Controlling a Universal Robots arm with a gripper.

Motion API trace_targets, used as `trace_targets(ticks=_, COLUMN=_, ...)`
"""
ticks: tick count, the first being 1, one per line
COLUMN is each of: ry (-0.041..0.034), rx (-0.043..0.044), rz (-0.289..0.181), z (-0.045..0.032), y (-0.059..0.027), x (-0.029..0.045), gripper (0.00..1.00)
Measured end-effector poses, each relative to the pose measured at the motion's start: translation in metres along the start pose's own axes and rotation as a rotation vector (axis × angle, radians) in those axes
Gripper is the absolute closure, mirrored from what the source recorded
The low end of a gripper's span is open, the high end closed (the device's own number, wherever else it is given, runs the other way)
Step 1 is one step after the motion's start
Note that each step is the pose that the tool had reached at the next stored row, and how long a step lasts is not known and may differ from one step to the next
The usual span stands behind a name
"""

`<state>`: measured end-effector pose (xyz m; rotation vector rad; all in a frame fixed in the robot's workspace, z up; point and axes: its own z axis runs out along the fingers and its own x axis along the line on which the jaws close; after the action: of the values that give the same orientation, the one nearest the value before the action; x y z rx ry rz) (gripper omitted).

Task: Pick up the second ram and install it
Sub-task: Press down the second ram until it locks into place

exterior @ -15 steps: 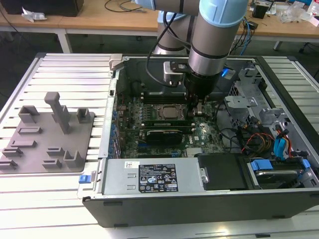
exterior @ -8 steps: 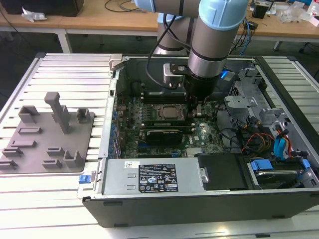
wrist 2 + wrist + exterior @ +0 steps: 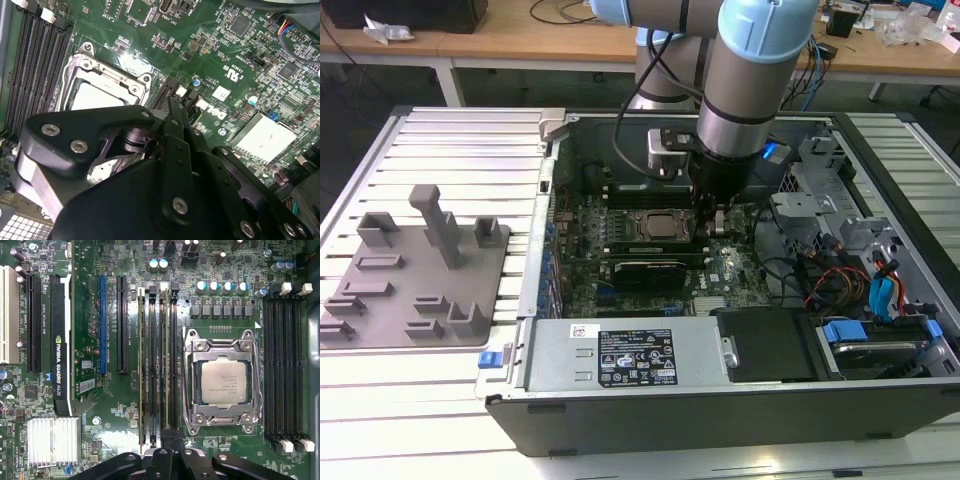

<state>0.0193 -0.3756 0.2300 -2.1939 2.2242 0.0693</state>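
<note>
Fingers (image 3: 172, 440) over green second ram (image 3: 163, 365), edge-on among black slots (image 3: 172, 365).

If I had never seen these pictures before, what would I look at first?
Probably the big robot arm with pale blue joints, reaching down into the open computer case. Its gripper hangs right over the green motherboard, beside the shiny silver CPU socket and above the long memory slots. On the exterior view's left, a grey plastic tray with upright posts sits on the table.

Slatted table (image 3: 440, 140), grey tray (image 3: 415, 275), computer case (image 3: 720, 400)
</note>
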Motion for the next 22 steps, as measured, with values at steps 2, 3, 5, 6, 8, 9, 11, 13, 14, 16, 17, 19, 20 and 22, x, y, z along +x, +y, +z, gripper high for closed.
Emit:
trace_targets(ticks=2, ry=-0.0003, rx=0.0000, rz=0.000, z=0.0002, y=0.0000, x=0.0000, gripper=0.92)
trace_targets(ticks=3, ry=-0.0002, rx=0.0000, rz=0.000, z=0.0004, y=0.0000, x=0.0000, gripper=0.92)
trace_targets(ticks=5, ry=-0.0002, rx=0.0000, rz=0.000, z=0.0005, y=0.0000, x=0.0000, gripper=0.92)
trace_targets(ticks=6, ry=-0.0001, rx=0.0000, rz=0.000, z=0.0005, y=0.0000, x=0.0000, gripper=0.92)
trace_targets(ticks=8, ry=-0.0011, rx=0.0002, rz=0.000, z=-0.0002, y=0.0000, x=-0.0002, gripper=0.92)
trace_targets(ticks=9, ry=-0.0011, rx=0.0003, rz=0.000, z=-0.0057, y=0.0001, x=-0.0004, gripper=0.92)
trace_targets(ticks=11, ry=-0.0005, rx=0.0001, rz=0.000, z=-0.0137, y=0.0003, x=-0.0007, gripper=0.92)
trace_targets(ticks=13, ry=-0.0001, rx=0.0001, rz=0.000, z=-0.0261, y=0.0005, x=-0.0012, gripper=0.92)
trace_targets(ticks=14, ry=0.0000, rx=0.0002, rz=0.000, z=-0.0284, y=0.0006, x=-0.0013, gripper=0.92)
trace_targets(ticks=16, ry=0.0002, rx=0.0001, rz=0.000, z=-0.0287, y=0.0006, x=-0.0013, gripper=0.92)
trace_targets(ticks=17, ry=0.0000, rx=0.0001, rz=0.000, z=-0.0289, y=0.0006, x=-0.0013, gripper=0.92)
trace_targets(ticks=19, ry=0.0003, rx=0.0001, rz=0.000, z=-0.0289, y=0.0038, x=-0.0012, gripper=0.92)
trace_targets(ticks=20, ry=0.0001, rx=0.0001, rz=0.000, z=-0.0288, y=0.0063, x=-0.0012, gripper=0.92)
trace_targets(ticks=22, ry=0.0001, rx=0.0001, rz=0.000, z=-0.0287, y=0.0091, x=-0.0012, gripper=0.92)
